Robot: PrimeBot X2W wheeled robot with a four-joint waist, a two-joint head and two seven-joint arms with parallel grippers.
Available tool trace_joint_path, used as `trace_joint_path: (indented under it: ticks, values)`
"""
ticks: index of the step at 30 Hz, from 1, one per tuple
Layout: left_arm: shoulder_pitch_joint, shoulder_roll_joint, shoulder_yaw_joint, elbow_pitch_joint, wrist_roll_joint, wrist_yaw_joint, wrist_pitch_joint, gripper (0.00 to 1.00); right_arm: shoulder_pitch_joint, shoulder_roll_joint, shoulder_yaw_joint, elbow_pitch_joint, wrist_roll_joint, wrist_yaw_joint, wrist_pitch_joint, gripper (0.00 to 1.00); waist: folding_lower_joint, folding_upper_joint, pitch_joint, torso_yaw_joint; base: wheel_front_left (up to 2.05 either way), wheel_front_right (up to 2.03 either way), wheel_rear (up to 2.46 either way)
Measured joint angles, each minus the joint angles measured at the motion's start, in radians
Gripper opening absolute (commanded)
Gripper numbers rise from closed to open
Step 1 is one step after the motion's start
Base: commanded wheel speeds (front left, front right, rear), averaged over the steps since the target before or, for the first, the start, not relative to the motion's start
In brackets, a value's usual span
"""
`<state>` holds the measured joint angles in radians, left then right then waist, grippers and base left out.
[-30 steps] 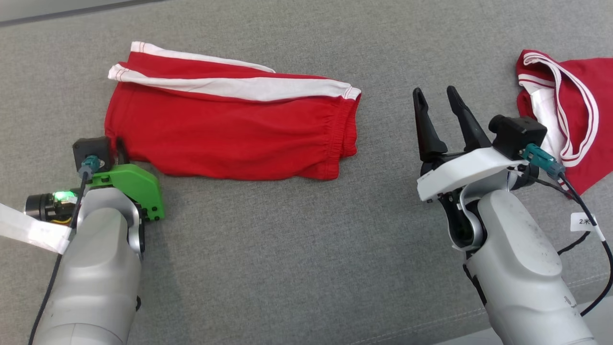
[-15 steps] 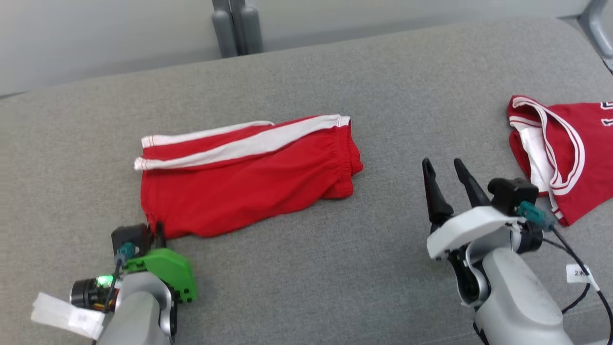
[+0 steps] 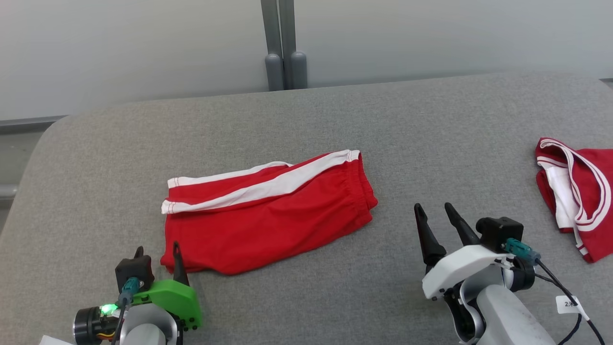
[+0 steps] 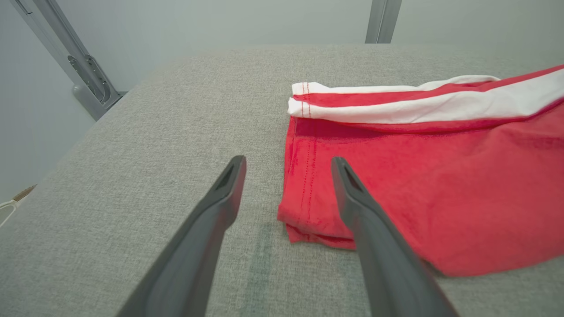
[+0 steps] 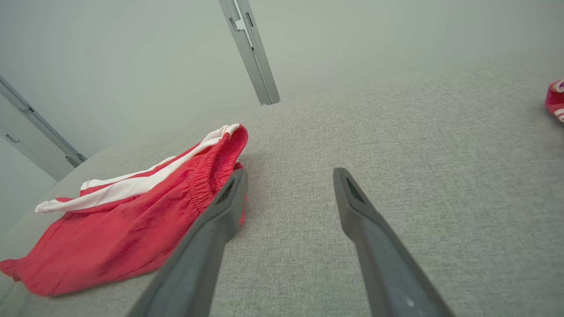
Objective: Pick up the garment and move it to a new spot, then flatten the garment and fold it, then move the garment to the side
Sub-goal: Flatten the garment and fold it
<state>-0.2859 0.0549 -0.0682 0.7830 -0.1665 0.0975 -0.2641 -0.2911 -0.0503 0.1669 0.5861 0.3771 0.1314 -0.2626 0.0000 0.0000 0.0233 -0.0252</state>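
Two pincers, both spread. L pincer [image 3: 157, 249] flanks hem corner of folded shorts [image 3: 268, 220], gripping nothing; R pincer [image 3: 433, 208] idles well apart. Shorts lie flat on surface [image 3: 335, 110], prob. not yet set aside.

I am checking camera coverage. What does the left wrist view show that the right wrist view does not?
Left wrist view: the leg hem, before the open left end effector. Right wrist view: the elastic waistband and an edge of a second red garment, beyond the open right end effector. Both: the red shorts on the grey surface.
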Motion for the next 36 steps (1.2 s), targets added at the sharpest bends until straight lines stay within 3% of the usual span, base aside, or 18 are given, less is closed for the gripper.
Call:
trace_joint_path:
  ticks: [9,17,26,27,28,29,36]
  values:
    - [0.020,-0.004,-0.031,-0.111,-0.012,0.001,0.000,1.00,-0.104,0.000,0.049,0.039,0.019,0.000,0.000,1.00,0.0000,0.0000,0.045,0.045,0.00,0.00,0.00]
    - [0.013,-0.006,-0.111,-0.160,-0.082,0.026,0.000,1.00,-0.246,0.000,0.035,0.250,-0.008,0.000,0.000,1.00,0.0000,0.0000,0.103,0.145,0.00,0.00,0.00]
    - [0.014,-0.005,-0.087,-0.184,-0.085,0.035,0.000,1.00,-0.256,0.000,0.037,0.379,0.031,0.000,-0.003,1.00,0.0000,0.0000,0.164,0.212,0.00,0.00,0.00]
    - [0.014,-0.005,-0.088,-0.187,-0.079,0.035,0.000,1.00,-0.256,0.000,0.043,0.379,0.049,0.000,-0.004,0.76,0.0000,0.0000,0.169,0.216,0.00,0.00,0.00]
    - [0.014,-0.005,-0.089,-0.189,-0.078,0.035,0.000,1.00,-0.254,-0.001,0.054,0.373,0.061,0.000,-0.005,0.31,0.0000,0.0000,0.173,0.217,0.00,0.00,0.00]
    - [0.015,-0.005,-0.091,-0.193,-0.078,0.035,0.000,1.00,-0.250,-0.002,0.058,0.365,0.076,0.000,-0.005,0.00,0.0000,0.0000,0.177,0.218,0.00,0.00,0.00]
    - [0.019,-0.006,-0.102,-0.191,-0.070,0.026,0.000,1.00,-0.214,0.005,0.035,0.289,0.154,0.000,-0.002,0.00,0.0000,0.0000,0.170,0.187,0.00,0.00,0.00]
